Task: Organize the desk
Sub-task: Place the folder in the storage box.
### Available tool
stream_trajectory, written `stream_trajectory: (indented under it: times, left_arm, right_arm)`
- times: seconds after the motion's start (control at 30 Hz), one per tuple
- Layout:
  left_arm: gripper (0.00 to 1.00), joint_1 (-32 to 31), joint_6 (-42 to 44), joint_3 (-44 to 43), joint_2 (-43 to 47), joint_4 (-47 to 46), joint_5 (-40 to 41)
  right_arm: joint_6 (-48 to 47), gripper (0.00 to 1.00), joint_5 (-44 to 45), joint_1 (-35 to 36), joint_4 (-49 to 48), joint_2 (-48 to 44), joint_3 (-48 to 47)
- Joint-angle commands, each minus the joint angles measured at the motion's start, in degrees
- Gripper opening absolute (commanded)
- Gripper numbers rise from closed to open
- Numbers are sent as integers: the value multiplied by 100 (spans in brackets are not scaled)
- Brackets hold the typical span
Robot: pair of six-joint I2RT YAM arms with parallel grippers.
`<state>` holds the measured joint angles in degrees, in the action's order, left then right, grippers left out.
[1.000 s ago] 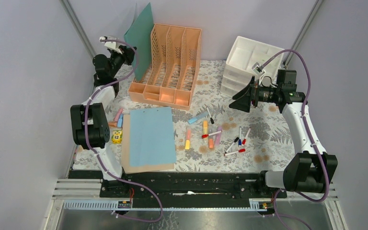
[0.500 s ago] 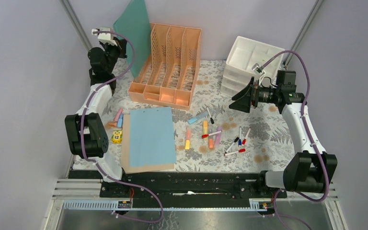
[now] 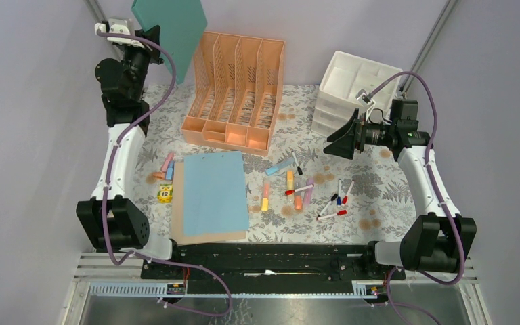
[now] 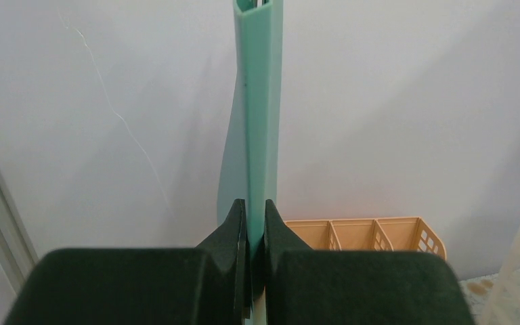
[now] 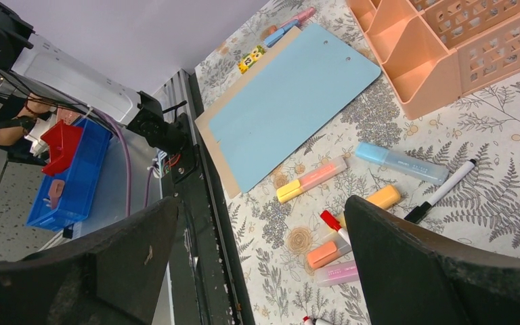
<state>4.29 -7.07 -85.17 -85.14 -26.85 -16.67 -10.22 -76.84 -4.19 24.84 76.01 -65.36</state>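
Note:
The desk (image 3: 379, 196) is covered with a fern-and-flower cloth. My left gripper (image 3: 147, 39) is raised high at the back left, shut on the edge of a teal-green folder (image 3: 170, 30). The wrist view shows the folder (image 4: 257, 101) edge-on and upright, pinched between the fingers of the left gripper (image 4: 256, 203). It hangs in the air to the left of the peach file rack (image 3: 237, 95). My right gripper (image 3: 335, 141) hovers open and empty in front of the white drawer unit (image 3: 349, 84), above the desk (image 5: 487, 115).
A light-blue clipboard (image 3: 213, 193) on a brown board lies front left. A yellow die (image 3: 165, 194) and several highlighters sit at its left. More highlighters (image 3: 289, 179) and markers (image 3: 335, 203) are scattered mid-desk. Grey walls stand close behind the rack.
My left arm has risen and swung left, carrying the green folder up and away from the rack's left side. The right arm has not moved.

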Motion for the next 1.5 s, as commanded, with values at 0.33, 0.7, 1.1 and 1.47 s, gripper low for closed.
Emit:
stream_trajectory:
  times: [0.33, 0.7, 1.1, 1.47]
  left_arm:
    - [0, -4, 219, -421, -405, 328, -185]
    - [0, 0, 242, -436, -1255, -14, -467]
    - [0, 150, -54, 602, -1979, -1913, -1220]
    - [0, 274, -384, 1273, -2327, -2850, -1591]
  right_arm:
    - [134, 100, -220, -30, -243, -251, 111]
    - [117, 100, -217, -30, -242, -238, 129]
    - [113, 100, -182, -30, -234, -218, 146]
    - [114, 100, -167, -34, -234, -133, 142]
